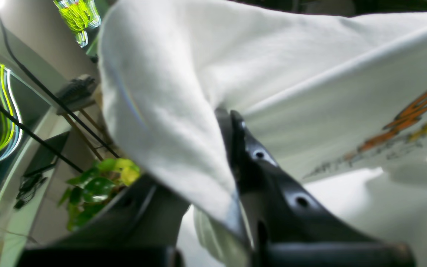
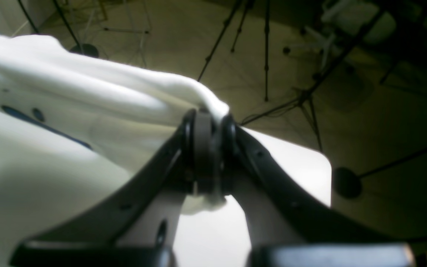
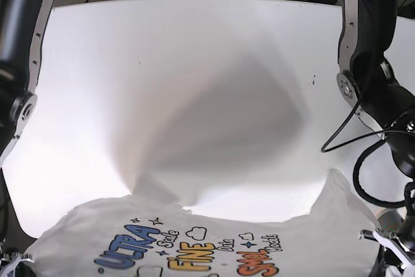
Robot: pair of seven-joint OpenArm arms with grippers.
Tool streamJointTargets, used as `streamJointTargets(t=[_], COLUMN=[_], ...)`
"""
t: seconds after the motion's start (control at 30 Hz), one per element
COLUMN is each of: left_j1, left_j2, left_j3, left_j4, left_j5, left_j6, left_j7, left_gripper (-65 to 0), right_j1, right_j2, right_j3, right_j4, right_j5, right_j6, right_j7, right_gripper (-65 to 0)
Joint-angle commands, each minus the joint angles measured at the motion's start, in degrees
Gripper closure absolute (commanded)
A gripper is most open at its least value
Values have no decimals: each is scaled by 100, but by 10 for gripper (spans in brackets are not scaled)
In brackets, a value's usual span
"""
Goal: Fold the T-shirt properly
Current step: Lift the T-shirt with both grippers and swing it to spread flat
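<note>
Hanging in the air above the white table (image 3: 194,63), the white T-shirt (image 3: 214,238) is spread wide at the near edge of the base view, its printed side with the "ULTRA FINE" lettering (image 3: 194,251) facing the camera. It casts a broad shadow on the tabletop behind it, which suggests the cloth is raised clear of the surface so it can be laid out flat before any fold.

At the left of the base view, the right gripper (image 2: 208,118) has its jaws pressed together on a bunched corner of the fabric; the wrist view shows cloth squeezed between the black fingers and draping away to the side, with a blue mark of the print showing.

At the right of the base view, the left gripper (image 1: 232,122) is likewise clamped on the shirt, a thick fold of white cloth caught between its jaws and the orange and yellow print trailing off beyond.

Holding two opposite ends apart probably keeps the shirt taut and free of wrinkles. Folding proper looks not yet begun.
</note>
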Motion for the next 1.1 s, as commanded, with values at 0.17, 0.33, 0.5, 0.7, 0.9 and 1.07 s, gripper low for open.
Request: streamJointTargets(t=[0.17,0.33,0.5,0.7,0.9,1.07], left_j1=[1027,1941,3084,4174,4974,5774], left_j2=[-163,-259,-233,-224,-224,-294], left_j3=[-20,-29,-398,-689,-1005,-996], left_j4=[651,968,1319,1390,1381,1381], left_j5=[130,103,112,112,139,156], left_j6=[-368,-368,-368,-368,-368,-368], left_j7=[-56,-74,-74,-83,-127,-566], left_gripper=[0,0,0,0,0,-1], right_j1=[-1423,-2689,-4026,-5318,-6338,-6988], right_j2=[218,156,-160,-626,-1022,-1171], right_j3=[787,1270,1895,2343,2519,2536], right_j4=[901,1578,2246,2843,3309,3494], right_j5=[273,273,273,273,282,282], right_j6=[-39,-39,-39,-39,-39,-39], right_j7=[-32,-41,-41,-41,-41,-32], right_gripper=[-21,-21,-21,-21,-21,-21])
